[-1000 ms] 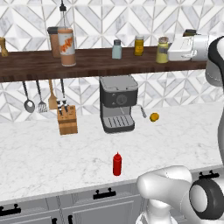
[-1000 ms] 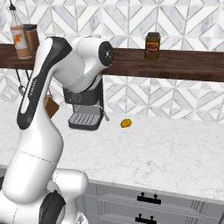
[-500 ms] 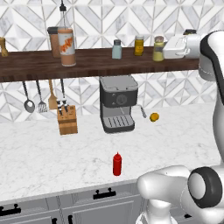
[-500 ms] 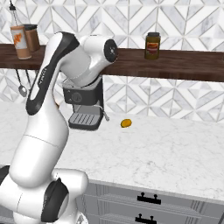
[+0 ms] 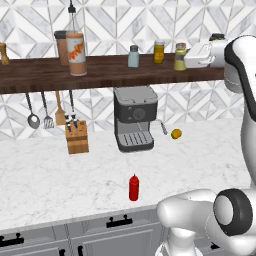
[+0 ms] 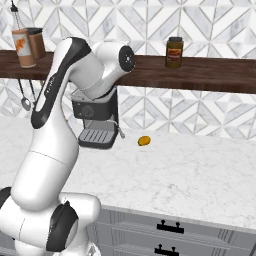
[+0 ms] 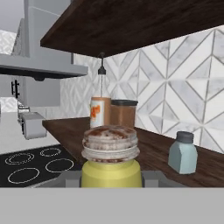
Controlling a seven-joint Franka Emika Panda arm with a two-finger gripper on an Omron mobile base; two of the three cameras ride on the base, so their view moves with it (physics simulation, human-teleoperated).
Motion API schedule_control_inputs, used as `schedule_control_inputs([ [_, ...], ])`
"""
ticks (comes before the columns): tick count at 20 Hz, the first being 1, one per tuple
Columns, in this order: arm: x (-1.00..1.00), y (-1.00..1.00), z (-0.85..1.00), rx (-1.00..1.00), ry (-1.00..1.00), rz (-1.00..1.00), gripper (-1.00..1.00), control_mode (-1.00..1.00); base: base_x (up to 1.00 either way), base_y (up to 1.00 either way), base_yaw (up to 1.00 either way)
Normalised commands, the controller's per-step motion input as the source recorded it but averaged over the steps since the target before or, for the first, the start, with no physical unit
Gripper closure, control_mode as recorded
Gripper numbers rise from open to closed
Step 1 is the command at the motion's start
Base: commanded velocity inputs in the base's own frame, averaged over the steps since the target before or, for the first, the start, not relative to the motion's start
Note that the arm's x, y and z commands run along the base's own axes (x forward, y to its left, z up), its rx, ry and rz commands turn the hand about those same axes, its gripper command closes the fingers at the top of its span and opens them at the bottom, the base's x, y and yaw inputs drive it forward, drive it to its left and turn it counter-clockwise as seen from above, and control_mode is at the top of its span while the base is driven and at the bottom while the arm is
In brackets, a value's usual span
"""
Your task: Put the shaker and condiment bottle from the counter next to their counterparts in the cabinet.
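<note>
left base view: the shaker (image 5: 180, 56) is seen above the cabinet (image 5: 100, 74) plank, right of a deeper yellow jar (image 5: 159, 52) and the pale blue-grey shaker (image 5: 133, 56); it is carried at the tip of the gripper (image 5: 192, 55), whose white body reaches in from the right. cf. half a sec ago and a sec ago, the shaker has been moved leftward along the shelf, step by step, toward the blue-grey one; whether it is already resting on the wood can't be told. the tall orange-labelled bottle (image 5: 75, 46) stands further left w/ a brown jar (image 5: 62, 47) behind it. the condiment bottle (image 5: 134, 187) is left upright on the counter (image 5: 45, 180), near the front edge, in front of the coffee machine (image 5: 134, 118); not yet handled.

right base view: the arm is bent up to the shelf over the coffee machine (image 6: 96, 120); the hand is hidden behind it. an orange fruit (image 6: 144, 141) lies on the marble; a dark jar (image 6: 174, 52) sits on the plank to the right.

hand view: the shaker (image 7: 111, 157) is seen close up, clamped btwn the fingers; the blue-grey shaker (image 7: 183, 153) stands just right of it, near but apart; the labelled bottle (image 7: 100, 112) is farther back.

judgement: first half of task nearly done; release should follow, then the red bottle.
</note>
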Motion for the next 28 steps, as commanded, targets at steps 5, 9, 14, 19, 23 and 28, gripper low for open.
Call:
schedule_control_inputs([
  [5,0.19,0.0,-0.17,0.0,0.0,-0.08,1.0,-1.0,0.0,0.0,0.0],
  [9,0.24,0.0,-0.16,0.0,0.0,-0.05,1.0,-1.0,0.0,0.0,0.0],
  [14,0.35,0.0,-0.11,0.0,0.0,-0.01,1.0,-1.0,0.0,0.0,0.0],
  [19,0.43,0.0,-0.07,0.0,0.0,0.0,1.0,-1.0,0.0,0.0,0.0],
  [23,0.3,0.0,-0.09,0.0,0.0,0.0,1.0,-1.0,0.0,0.0,0.0],
  [28,0.26,0.0,-0.15,0.0,0.0,0.0,1.0,-1.0,0.0,0.0,0.0],
])
